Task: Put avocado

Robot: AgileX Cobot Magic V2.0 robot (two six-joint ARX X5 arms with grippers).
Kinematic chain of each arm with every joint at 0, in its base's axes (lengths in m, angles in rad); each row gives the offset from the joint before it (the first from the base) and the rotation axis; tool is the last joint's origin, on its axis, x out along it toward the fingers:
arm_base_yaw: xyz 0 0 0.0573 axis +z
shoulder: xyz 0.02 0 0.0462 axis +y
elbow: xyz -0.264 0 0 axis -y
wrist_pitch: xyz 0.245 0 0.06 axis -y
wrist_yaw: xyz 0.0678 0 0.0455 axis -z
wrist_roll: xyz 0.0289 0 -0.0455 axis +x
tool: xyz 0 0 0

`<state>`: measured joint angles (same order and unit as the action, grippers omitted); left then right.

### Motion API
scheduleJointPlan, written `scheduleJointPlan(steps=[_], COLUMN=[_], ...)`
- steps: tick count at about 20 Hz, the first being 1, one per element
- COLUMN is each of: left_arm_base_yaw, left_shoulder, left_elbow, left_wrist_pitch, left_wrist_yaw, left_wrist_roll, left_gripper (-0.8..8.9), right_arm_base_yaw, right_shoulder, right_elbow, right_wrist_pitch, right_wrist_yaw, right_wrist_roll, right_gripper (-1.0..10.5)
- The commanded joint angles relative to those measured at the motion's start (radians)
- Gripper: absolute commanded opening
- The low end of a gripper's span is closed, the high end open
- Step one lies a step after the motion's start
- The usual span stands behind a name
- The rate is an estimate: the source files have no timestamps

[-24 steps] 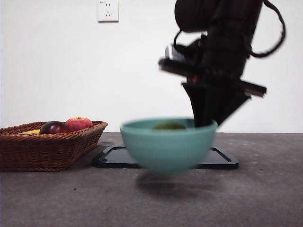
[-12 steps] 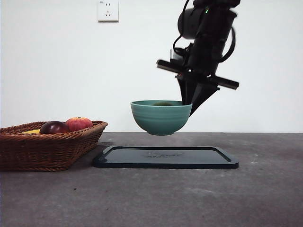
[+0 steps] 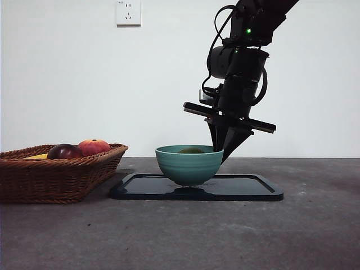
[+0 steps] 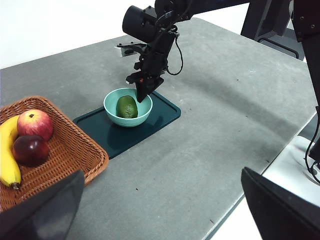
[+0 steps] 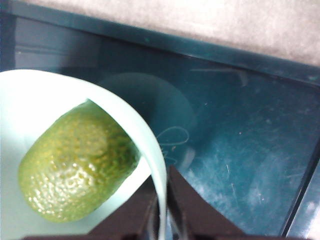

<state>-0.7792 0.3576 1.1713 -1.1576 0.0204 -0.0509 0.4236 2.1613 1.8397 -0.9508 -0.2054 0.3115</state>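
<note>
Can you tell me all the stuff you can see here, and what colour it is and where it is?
avocado: one, dark green, lying inside the bowl.
bowl: one, teal, on the tray or just above it, its rim pinched by the right gripper.
tray: one, dark and flat, on the table under the bowl.
basket: one, brown wicker, on the table beside the tray.
red-orange fruit: one, in the basket.
dark maroon fruit: one, in the basket next to the red-orange one.
banana: one, yellow, along the basket's edge.
table: one, grey.
wall socket: one, white, on the wall.
right gripper: black, fingers shut on the bowl's rim.
left gripper: black, open, away from the tray.
</note>
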Motion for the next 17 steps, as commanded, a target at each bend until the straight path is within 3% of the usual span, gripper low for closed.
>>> scheduleJointPlan(steps=[1, 5, 6, 9, 11, 17], left_arm_base_yaw=[-0.006, -0.006, -0.006, -0.006, -0.006, -0.006], left_shoulder=[0.000, 0.000, 0.000, 0.000, 0.000, 0.000], left_elbow=[0.011, 0.011, 0.011, 0.011, 0.011, 0.011], left_wrist_pitch=[0.001, 0.002, 0.001, -0.006, -0.011, -0.040], left_wrist_yaw=[-0.006, -0.006, -0.006, -0.006, -0.006, -0.006], left_wrist_roll=[-0.011, -0.014, -0.015, -0.018, -0.019, -0.021], left_gripper=[4.96, 4.96, 4.96, 4.96, 4.96, 4.96], right_arm_base_yaw=[0.004, 0.004, 0.004, 0.004, -0.003, -0.032], right_shoulder=[0.022, 0.023, 0.023, 0.023, 0.017, -0.080], right_elbow=[0.032, 0.032, 0.032, 0.032, 0.042, 0.225], right_wrist_pitch=[0.003, -0.012, -0.011, -0.008, -0.018, -0.229], right_wrist_yaw=[0.004, 0.021, 0.024, 0.026, 0.029, 0.069], right_wrist_roll=[-0.026, -0.039, -0.039, -0.033, -0.031, -0.090], right_gripper=[0.1, 0.2, 0.6, 3.1, 3.9, 4.5])
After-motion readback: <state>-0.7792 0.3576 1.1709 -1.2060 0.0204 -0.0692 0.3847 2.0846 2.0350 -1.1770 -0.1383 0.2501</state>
